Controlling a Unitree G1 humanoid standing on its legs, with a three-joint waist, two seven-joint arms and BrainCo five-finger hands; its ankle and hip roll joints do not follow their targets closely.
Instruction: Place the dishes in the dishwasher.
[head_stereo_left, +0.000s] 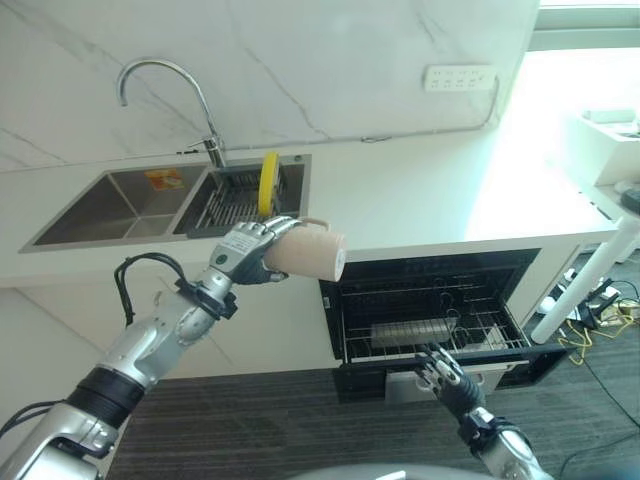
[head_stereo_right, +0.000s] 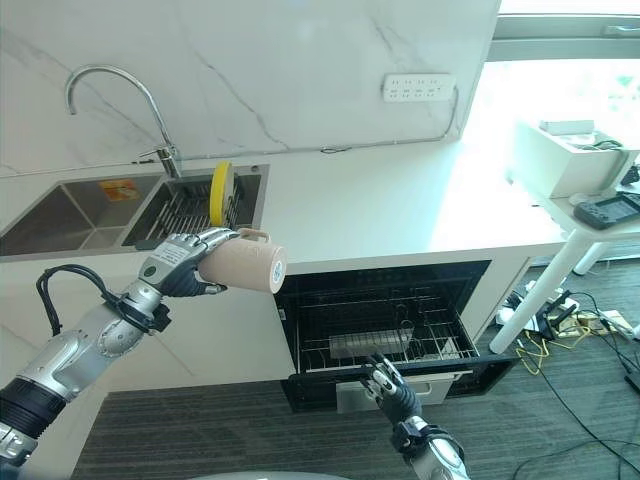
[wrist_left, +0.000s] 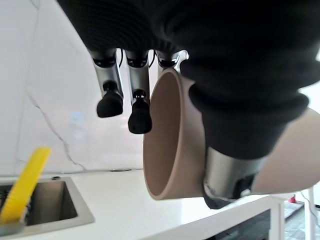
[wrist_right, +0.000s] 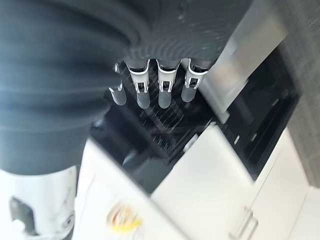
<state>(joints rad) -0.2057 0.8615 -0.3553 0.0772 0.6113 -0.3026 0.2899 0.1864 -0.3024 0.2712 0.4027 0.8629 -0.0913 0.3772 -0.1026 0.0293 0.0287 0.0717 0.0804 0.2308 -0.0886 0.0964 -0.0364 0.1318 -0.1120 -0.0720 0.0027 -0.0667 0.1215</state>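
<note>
Below the white tabletop (head_stereo_left: 420, 200) the dishwasher (head_stereo_left: 430, 310) stands open, its rack (head_stereo_left: 440, 335) pulled out to take dishes. Left hand (head_stereo_left: 245, 255) has its fingers clenched round a beige mug (head_stereo_left: 308, 254), carried sideways towards the rack. Right hand (head_stereo_left: 445, 375) hovers by the rack, fingers released, probably to steady it.

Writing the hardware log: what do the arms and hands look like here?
Silver-grey segmented arms with black bands and joints. Left hand: silver fingers, dark tips, a printed label on its back, dark ribbed wrist cover, black cable looped at the forearm. Right hand: same silver fingers, dark cover.
</note>
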